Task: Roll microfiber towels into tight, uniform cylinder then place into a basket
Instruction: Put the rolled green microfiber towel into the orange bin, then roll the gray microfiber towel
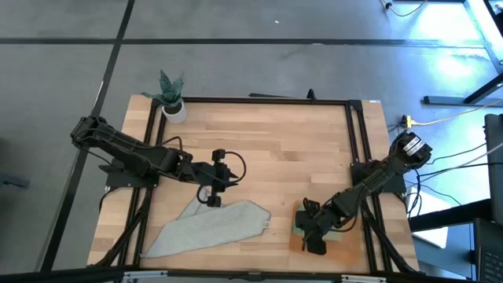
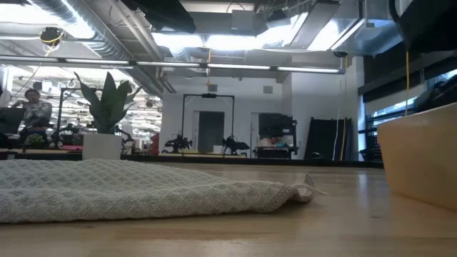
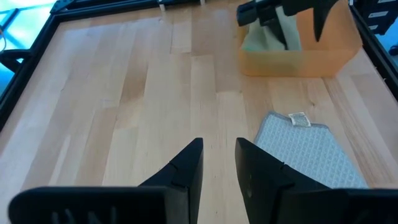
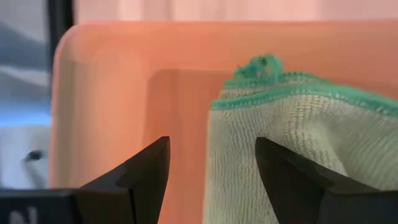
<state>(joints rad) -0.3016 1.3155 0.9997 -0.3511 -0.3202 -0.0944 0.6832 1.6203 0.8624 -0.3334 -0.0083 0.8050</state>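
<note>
Left gripper (image 1: 214, 198) hovering high by the back edge of the flat grey towel (image 1: 208, 229), fingers (image 3: 186, 171) parted, holding nothing. Right gripper (image 4: 211, 177) down in the orange basket (image 3: 311, 59) at the table's right front, fingers spread around the green towel (image 4: 298, 137); grip or mere straddle, cannot tell.
</note>
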